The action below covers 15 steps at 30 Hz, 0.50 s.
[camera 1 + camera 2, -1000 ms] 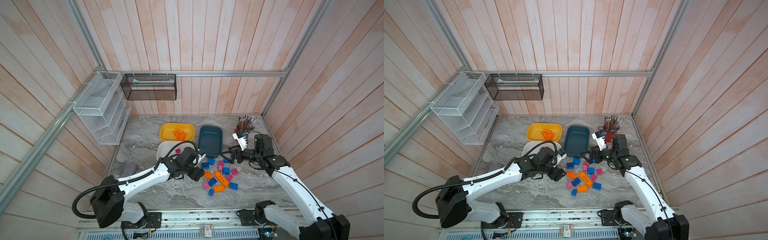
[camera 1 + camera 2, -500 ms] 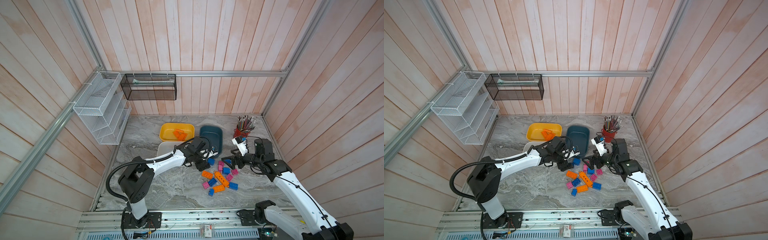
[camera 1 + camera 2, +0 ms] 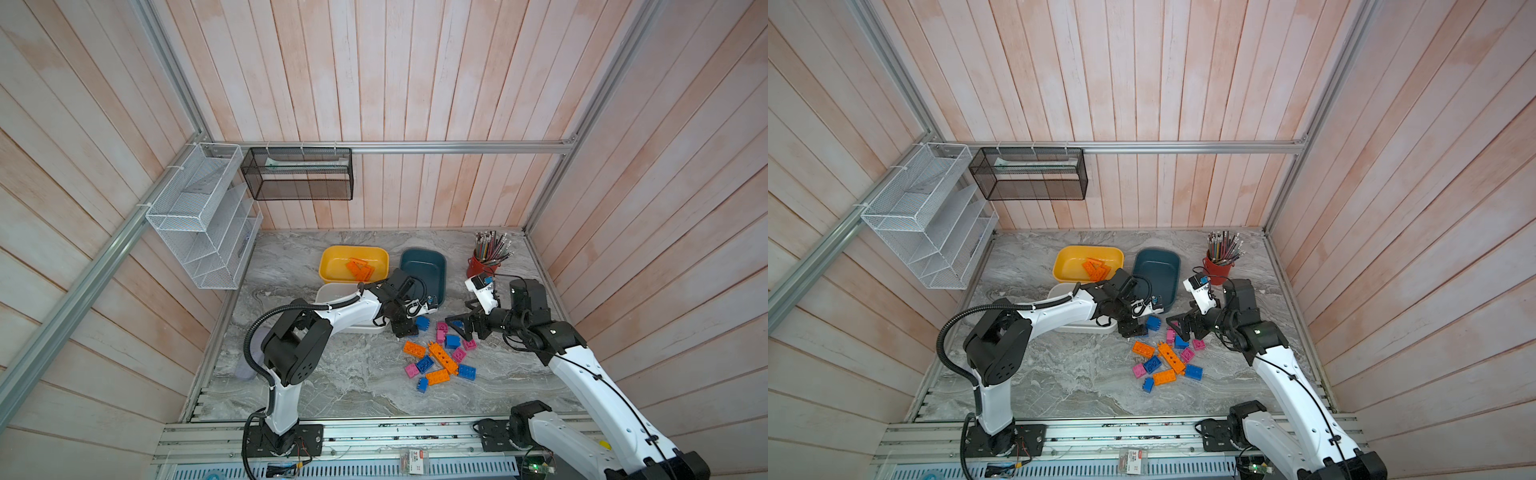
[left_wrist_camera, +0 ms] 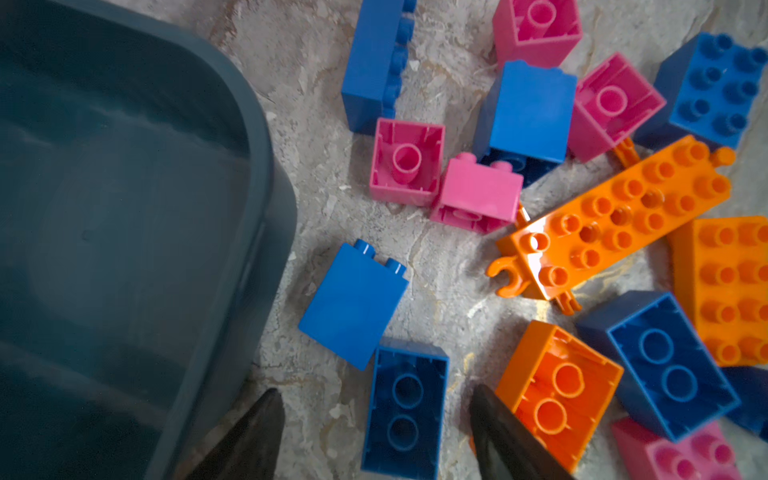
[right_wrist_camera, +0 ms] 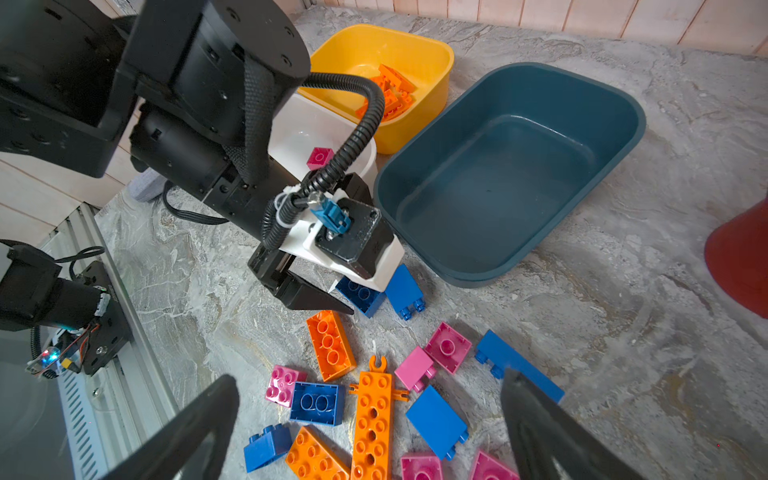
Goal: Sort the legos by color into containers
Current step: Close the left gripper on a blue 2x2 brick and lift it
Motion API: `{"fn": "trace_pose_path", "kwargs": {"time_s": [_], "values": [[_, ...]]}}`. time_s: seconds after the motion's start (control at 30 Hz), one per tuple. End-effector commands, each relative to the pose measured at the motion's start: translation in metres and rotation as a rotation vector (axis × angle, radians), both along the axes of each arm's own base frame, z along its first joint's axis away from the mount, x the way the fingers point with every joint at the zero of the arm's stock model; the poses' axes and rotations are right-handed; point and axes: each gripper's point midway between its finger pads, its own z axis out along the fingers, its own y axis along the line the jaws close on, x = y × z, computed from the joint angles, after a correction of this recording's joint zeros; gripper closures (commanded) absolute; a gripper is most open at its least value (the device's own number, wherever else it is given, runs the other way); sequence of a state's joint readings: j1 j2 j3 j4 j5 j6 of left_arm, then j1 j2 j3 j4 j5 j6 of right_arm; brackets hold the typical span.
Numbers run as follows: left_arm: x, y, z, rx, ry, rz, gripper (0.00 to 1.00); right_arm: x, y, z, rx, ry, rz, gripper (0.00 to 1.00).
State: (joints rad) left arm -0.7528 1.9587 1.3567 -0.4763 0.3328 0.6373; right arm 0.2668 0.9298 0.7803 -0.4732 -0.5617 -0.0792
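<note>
1. Right in front of me the bench (image 3: pixel 332 386) is bare marble. Then come the loose legos (image 3: pixel 436 376), an orange, blue and pink heap right of centre.
2. The right gripper (image 5: pixel 370 376) hangs over the heap's far right side. Its jaws are spread wide, with nothing between them.
3. The left gripper (image 4: pixel 375 390) is partly open and straddles an upside-down blue brick (image 4: pixel 405 409). There's a gap either side, so neither finger touches it. One finger sits just beside the corner of the teal tub (image 4: pixel 124 208).
4. Under the left arm is the white tub (image 5: pixel 316 124), with one pink brick (image 5: pixel 319 158) in it.
5. Further back, the teal tub shows only its dark floor. Beside it, the yellow tub (image 3: pixel 332 259) holds orange bricks (image 3: pixel 360 268).
6. In the far right corner the red pencil cup (image 3: pixel 478 270) stands near the wall. The left half of the bench has plenty of open room.
</note>
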Motion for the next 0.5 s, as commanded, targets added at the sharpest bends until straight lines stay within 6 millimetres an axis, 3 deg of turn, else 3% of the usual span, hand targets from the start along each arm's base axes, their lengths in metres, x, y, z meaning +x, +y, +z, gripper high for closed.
{"fn": "trace_pose_path", "kwargs": {"time_s": [0.0,0.17,0.47], "values": [[-0.006,-0.004,0.002,-0.02,0.005,-0.052,0.28,-0.001,-0.004,-0.006,-0.026,0.014,-0.009,0.02],[-0.003,0.002,-0.017,0.028,-0.008,-0.055,0.31,0.0,-0.004,-0.007,-0.029,0.019,-0.009,0.02],[-0.007,0.002,-0.026,0.038,0.005,-0.079,0.38,0.001,-0.004,-0.008,-0.026,0.023,-0.009,0.02]]}}
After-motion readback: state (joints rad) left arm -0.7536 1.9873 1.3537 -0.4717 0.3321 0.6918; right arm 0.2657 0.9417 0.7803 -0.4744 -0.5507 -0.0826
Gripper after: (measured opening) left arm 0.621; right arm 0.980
